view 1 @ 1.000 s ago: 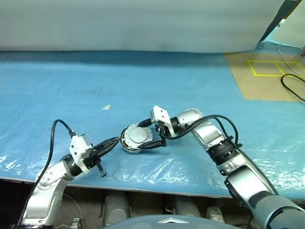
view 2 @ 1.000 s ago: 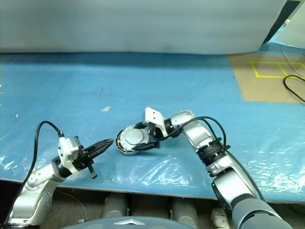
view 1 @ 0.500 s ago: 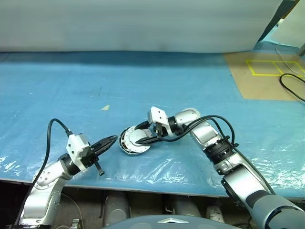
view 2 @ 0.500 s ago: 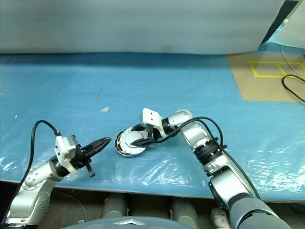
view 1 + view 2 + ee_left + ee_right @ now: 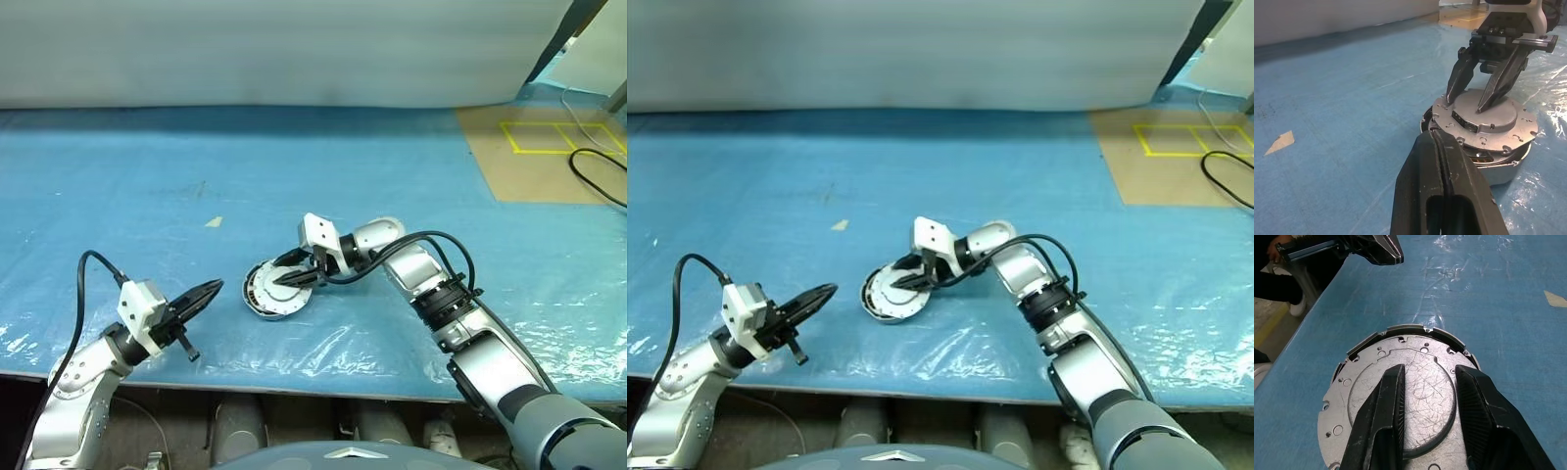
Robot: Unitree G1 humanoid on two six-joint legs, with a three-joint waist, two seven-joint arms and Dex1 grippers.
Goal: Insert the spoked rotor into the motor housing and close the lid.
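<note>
Same as a sec ago the lid (image 5: 1485, 120) is lying over the motor housing (image 5: 1501, 169), plain grey face up, but earlier it was sitting w/ the right gripper's fingers spread wide around it. Housing is sitting on the blue plastic sheet (image 5: 147, 176) near the front edge, about mid-table; a thin gap is showing under the lid's near edge in the left wrist view, w/ a bit of brown winding visible inside. Rotor can't be made out.

Right gripper (image 5: 1480, 100) is hovering right over the lid, fingers now narrowed but apart, tips resting on or just above the raised centre disc, can't tell if touching. Nothing clamped between them.

Left gripper (image 5: 203, 294) is sitting well apart from the housing, further toward the robot's left than before, fingers pressed together and empty, pointing toward the housing.

Small pale scrap (image 5: 214, 221) is lying on the sheet behind. Yellow tape square (image 5: 549, 137) and black cable (image 5: 593, 176) are at far right.
</note>
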